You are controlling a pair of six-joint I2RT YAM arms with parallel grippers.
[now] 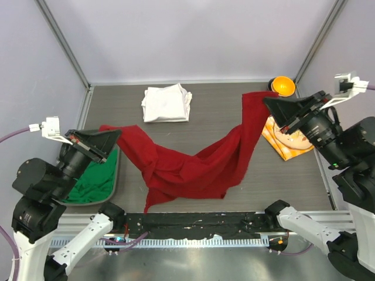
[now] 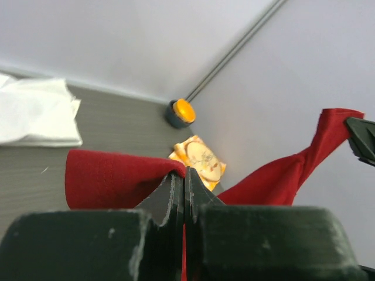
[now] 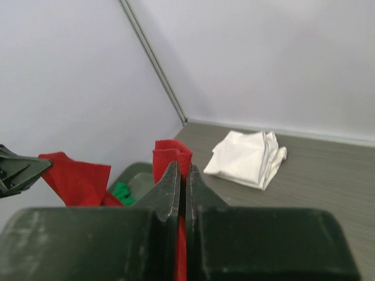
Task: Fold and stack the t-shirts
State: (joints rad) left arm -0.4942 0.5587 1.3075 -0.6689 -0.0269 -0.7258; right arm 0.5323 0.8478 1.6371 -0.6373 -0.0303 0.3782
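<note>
Left wrist view is half eaten by the left gripper itself, jaws pressed together with a fold of the red t-shirt pinched between them. Right wrist view is the same story: right gripper clamped on another bit of the red cloth. Which part of the shirt each one has (hem? sleeve?) I honestly can't tell, it's too bunched up.

From the top external view the shirt hangs between the two raised grippers like a hammock, its middle sagging in a crumpled heap on the table near the front edge. The green t-shirt sits in a dark tray at the left edge, partly hidden under the left arm. The orange patterned cloth is partly covered by the right arm, with an orange bowl in the far right corner. The white t-shirt lies folded near the back, well apart from the red one.

Table is grey wood-grain, with pale walls on three sides and metal posts in the far corners. There's bare tabletop between the white shirt and the red heap, and more at the front right
</note>
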